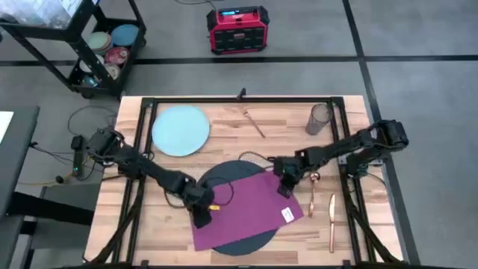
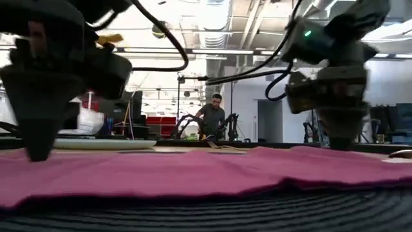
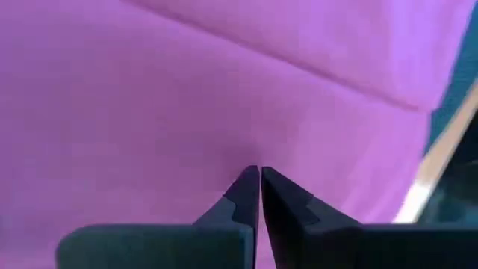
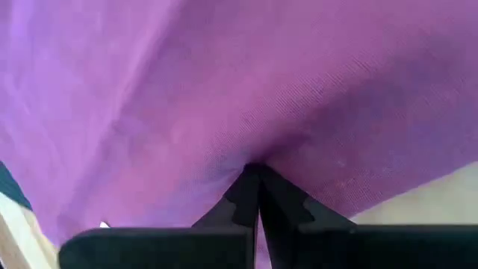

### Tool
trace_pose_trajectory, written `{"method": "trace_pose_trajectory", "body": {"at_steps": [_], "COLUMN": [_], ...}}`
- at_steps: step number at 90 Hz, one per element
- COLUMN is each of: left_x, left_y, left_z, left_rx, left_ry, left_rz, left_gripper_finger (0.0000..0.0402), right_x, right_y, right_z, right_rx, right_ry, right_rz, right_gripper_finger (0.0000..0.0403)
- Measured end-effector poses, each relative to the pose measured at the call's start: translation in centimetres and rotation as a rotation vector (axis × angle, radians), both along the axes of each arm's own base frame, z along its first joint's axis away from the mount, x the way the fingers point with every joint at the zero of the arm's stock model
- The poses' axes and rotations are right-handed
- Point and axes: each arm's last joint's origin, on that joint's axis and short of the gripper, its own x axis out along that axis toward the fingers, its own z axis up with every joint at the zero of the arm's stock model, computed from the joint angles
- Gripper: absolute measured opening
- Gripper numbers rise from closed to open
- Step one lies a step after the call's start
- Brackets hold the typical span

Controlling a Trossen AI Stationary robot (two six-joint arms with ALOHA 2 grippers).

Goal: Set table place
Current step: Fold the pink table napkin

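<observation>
High view first: nearest me, I see the dark round mat (image 1: 237, 240) at the front of the table (image 1: 351, 246), with the magenta napkin (image 1: 250, 213) spread flat over most of it. My left claw (image 1: 202, 217) is down on the napkin's left edge. In the left wrist view its fingers (image 3: 243, 196) are pressed together with the tips on the cloth, and pink fabric fills the picture. I read that as resting on the napkin, not pinching it. My right claw (image 1: 284, 187) sits at the napkin's far right corner. The right wrist view shows its fingertips (image 4: 246, 190) closed with the cloth puckering right at the tips, so it grips the napkin.

Just right of the napkin lie a copper spoon (image 1: 314, 190) and a copper knife (image 1: 331, 222), side by side on bare wood.

Farther back, the pale blue plate (image 1: 180, 130) rests on the table's left side, well apart from the mat. A copper fork (image 1: 254, 122) lies near the far middle, and the smoky glass (image 1: 319, 119) stands upright toward the far right corner.

Beyond the table I see a black cart (image 1: 89, 45) with stacked dishes and a red box (image 1: 237, 29) on the floor. The low view shows a person (image 2: 211, 117) standing in the room behind
</observation>
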Motion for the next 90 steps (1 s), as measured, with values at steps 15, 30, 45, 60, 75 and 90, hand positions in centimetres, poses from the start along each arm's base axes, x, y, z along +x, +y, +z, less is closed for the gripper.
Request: {"method": "trace_pose_trajectory", "body": {"at_steps": [15, 30, 45, 60, 75, 90], "left_x": [2.3, 5.9, 8.7, 9.1, 7.0, 5.2], "left_y": [-2.8, -0.7, 4.3, 9.3, 11.8, 10.0], "left_z": [0.1, 2.7, 4.4, 3.9, 3.0, 3.8], "left_rx": [-0.039, 0.171, 0.385, 0.407, 0.190, 0.070], "left_ry": [-0.218, -0.428, -0.507, -0.439, -0.241, -0.188], "left_rz": [0.055, 0.042, -0.041, -0.243, -0.376, -0.544], "left_gripper_finger": [0.0000, 0.0000, 0.0000, 0.0000, 0.0000, 0.0000], "right_x": [0.3, 0.2, -1.4, -2.2, -1.4, -0.4], "right_y": [-2.5, -2.1, -0.4, 2.8, 4.9, 4.4], "right_z": [1.5, 6.8, 9.6, 8.2, 4.3, 0.9], "right_rx": [-0.012, -0.031, 0.040, 0.053, 0.014, -0.013], "right_ry": [-0.130, -0.445, -0.519, -0.335, -0.144, -0.004], "right_rz": [-0.075, -0.048, -0.061, -0.084, -0.101, -0.155], "right_gripper_finger": [0.0000, 0.0000, 0.0000, 0.0000, 0.0000, 0.0000]}}
